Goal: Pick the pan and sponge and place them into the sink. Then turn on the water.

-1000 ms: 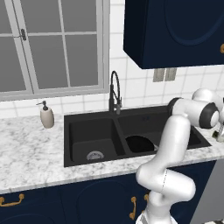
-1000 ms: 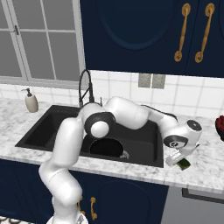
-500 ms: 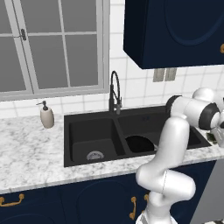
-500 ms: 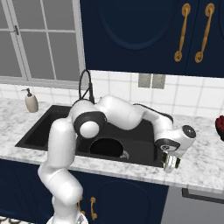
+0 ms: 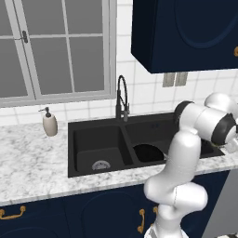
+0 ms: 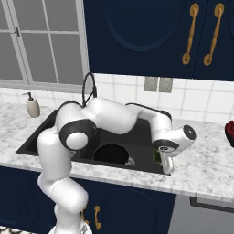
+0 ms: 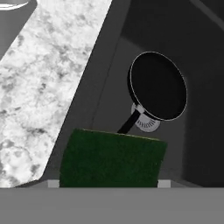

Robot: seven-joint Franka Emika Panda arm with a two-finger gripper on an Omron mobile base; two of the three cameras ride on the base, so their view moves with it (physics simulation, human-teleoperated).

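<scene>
- The sink (image 5: 88,139) has nothing in its left basin but the silver drain (image 5: 101,165). No stream comes from the faucet (image 5: 122,95), so the water is not yet on.
- The pan (image 6: 111,153) lies tilted in the right basin, so I judge this part of the task done. In the hand view its handle runs toward the camera and is cut off behind the sponge, and it partly covers the drain under it.
- The gripper (image 6: 167,168) has moved since a second ago. It was then over the counter to the right of the sink, and now it hangs at the sink's right rim, above the edge of the right basin. So the second object is almost delivered.
- The sponge (image 7: 111,159) is pinched between the two fingers, dark green face to the camera, and is not in the sink yet.
- Very little of the finger tips is visible beside the sponge. They seem to press its two ends, but the contact itself is hard to make out.
</scene>
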